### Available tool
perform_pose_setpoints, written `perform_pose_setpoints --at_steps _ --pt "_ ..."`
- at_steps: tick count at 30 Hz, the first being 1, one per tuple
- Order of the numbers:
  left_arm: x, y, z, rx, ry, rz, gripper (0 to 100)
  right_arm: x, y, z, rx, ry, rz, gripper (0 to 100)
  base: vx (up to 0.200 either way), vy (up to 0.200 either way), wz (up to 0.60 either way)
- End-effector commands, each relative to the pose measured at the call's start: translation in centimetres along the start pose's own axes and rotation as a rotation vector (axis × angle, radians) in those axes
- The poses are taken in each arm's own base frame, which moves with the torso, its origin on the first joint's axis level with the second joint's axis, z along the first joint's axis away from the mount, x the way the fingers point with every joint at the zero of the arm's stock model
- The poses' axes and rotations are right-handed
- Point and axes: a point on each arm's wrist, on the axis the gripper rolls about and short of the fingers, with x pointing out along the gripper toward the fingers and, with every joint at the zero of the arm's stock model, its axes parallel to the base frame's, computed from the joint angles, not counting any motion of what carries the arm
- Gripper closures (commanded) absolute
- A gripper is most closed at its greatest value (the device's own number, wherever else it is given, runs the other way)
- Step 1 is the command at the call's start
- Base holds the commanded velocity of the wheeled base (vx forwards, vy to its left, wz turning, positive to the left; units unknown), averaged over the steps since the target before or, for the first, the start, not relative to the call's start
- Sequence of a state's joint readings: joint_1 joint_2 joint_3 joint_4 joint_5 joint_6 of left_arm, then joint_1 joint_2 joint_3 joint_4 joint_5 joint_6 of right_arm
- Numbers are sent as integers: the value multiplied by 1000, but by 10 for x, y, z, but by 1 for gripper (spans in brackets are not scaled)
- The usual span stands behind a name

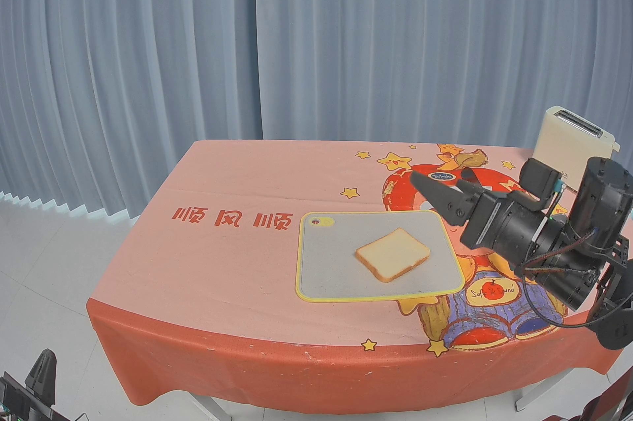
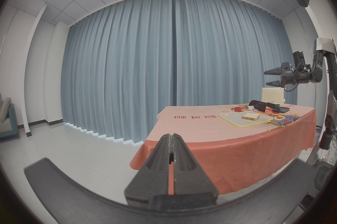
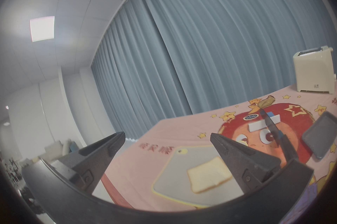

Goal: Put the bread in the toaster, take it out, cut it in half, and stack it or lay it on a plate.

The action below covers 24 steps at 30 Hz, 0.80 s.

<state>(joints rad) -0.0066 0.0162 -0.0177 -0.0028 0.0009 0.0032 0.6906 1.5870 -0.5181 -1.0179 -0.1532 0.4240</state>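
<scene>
A slice of bread [image 1: 392, 254] [image 3: 209, 175] lies flat on a grey cutting board with a yellow rim [image 1: 330, 270] [image 3: 172, 179] near the table's front. The cream toaster [image 1: 572, 142] [image 3: 314, 70] stands upright at the far right corner. My right gripper [image 1: 438, 173] [image 3: 166, 136] hangs open above the board's far right side, apart from the bread, with nothing between its fingers. A dark knife [image 3: 277, 133] [image 2: 266, 106] lies on the cloth off the board's far right corner, next to a dark grey rectangular plate [image 3: 320, 134]. My left gripper [image 2: 171, 137] is shut and empty, low and off the table's left side.
A pink printed cloth covers the table [image 1: 231, 257], whose left half is bare. Grey curtains [image 1: 264, 26] hang close behind it. White tiled floor [image 1: 39, 257] lies to the left of the table.
</scene>
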Motion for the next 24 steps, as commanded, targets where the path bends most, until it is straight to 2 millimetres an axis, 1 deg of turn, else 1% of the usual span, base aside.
perform_pose_setpoints --at_steps 1,5,7,10,11,12,13,14,16,17,20,24 --pt "1 0 -5 0 15 1 100 -1 -1 1 45 -30 22 0 0 0 0" --pt "1 0 -5 0 15 1 100 -8 -2 -4 42 -38 41 0 0 0 0" --pt "1 0 -5 0 15 1 100 -10 -2 -4 44 -51 49 0 0 0 0" --pt "1 0 -5 0 15 1 100 -8 3 10 53 -130 104 0 0 0 0" --pt "1 0 -5 0 15 1 100 -7 3 11 53 -134 110 0 0 0 0" --pt "1 0 -5 0 15 1 100 -4 7 20 61 -177 140 0 0 0 0" --pt "1 0 -5 0 15 1 100 -4 7 20 61 -177 140 0 0 0 0" --pt "1 0 -5 0 15 1 100 1 8 32 73 -231 147 0 0 0 0" --pt "1 0 -5 0 15 1 100 3 1 40 88 -263 124 0 0 0 0" --pt "1 0 -5 0 15 1 100 4 1 40 91 -265 122 0 0 0 0" --pt "1 0 -5 0 15 1 100 1 -13 50 148 -289 104 0 0 0 0" --pt "1 0 -5 0 15 1 100 -6 -19 48 151 -240 166 0 0 0 0"
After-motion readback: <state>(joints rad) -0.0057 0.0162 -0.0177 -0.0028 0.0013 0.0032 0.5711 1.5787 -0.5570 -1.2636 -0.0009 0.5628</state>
